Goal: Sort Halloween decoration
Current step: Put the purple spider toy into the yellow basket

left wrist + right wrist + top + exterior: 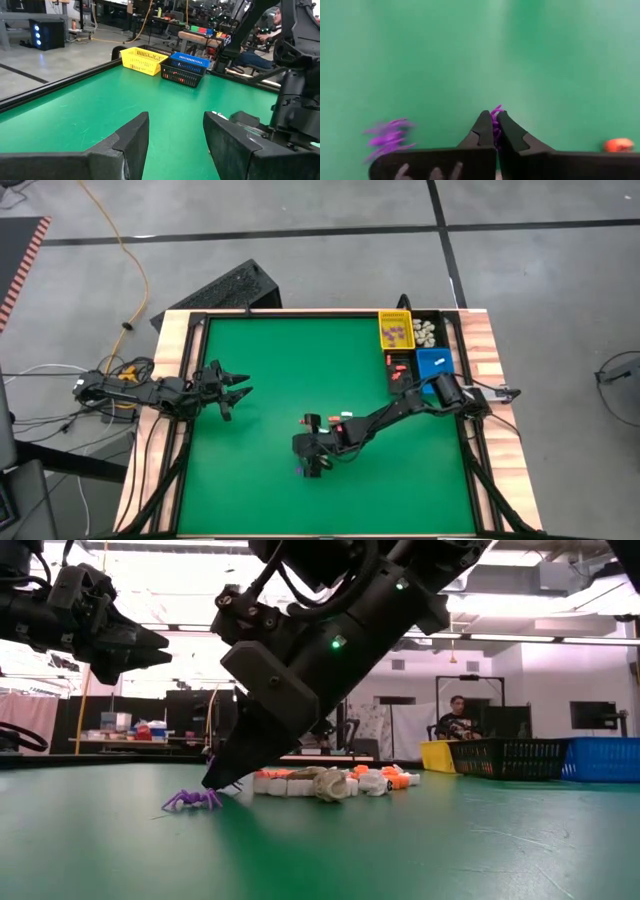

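A: Where is the right gripper?

B: Down at the green mat, near the front middle of the table. Its fingers are pinched together on a purple trinket; a bit of purple sticks out between the tips in the wrist view.

A: Is that the spider seen from table height?

B: Hard to say. The low view shows a purple spider on the mat just beside the fingertips, but whether that is the pinched piece or a second one cannot be told from there. The wrist view does show another purple piece lying free, apart from the fingers, and blurred.

A: And the rest of the decoration?

B: A small heap of cream-white and orange-red trinkets lies on the mat behind the gripper. One orange piece sits off to the side in the right wrist view.

A: The bins?

B: At the far right corner: a yellow bin with purple pieces in it, a blue bin, a black bin between them, and cream pieces just beside the yellow one.

A: The left gripper?

B: It hangs above the mat's left side with its fingers partly open, holding nothing.
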`<state>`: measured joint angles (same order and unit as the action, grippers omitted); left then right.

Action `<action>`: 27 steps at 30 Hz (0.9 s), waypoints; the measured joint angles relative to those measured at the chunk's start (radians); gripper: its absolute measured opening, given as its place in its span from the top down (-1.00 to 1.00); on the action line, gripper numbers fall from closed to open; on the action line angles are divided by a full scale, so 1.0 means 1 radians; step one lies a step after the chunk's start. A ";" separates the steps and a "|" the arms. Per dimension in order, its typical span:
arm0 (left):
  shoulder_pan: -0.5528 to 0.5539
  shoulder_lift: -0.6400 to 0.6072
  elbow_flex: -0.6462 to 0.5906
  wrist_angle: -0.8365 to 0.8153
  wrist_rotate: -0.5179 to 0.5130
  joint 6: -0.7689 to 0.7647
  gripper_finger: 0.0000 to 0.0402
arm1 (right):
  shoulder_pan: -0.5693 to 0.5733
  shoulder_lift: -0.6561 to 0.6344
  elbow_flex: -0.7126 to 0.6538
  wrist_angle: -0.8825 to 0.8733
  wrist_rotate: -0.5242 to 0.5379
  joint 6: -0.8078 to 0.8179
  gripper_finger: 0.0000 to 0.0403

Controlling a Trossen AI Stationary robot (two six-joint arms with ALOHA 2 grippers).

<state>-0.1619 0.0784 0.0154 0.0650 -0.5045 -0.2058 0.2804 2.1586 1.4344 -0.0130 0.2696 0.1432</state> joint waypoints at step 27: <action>0.000 0.015 0.000 0.000 0.000 0.000 0.11 | -0.598 -0.873 -0.543 -0.569 0.481 0.372 0.92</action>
<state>-0.1619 0.0937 0.0154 0.0651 -0.5045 -0.2058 -0.3178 1.2861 0.8918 -0.5821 0.7509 0.5148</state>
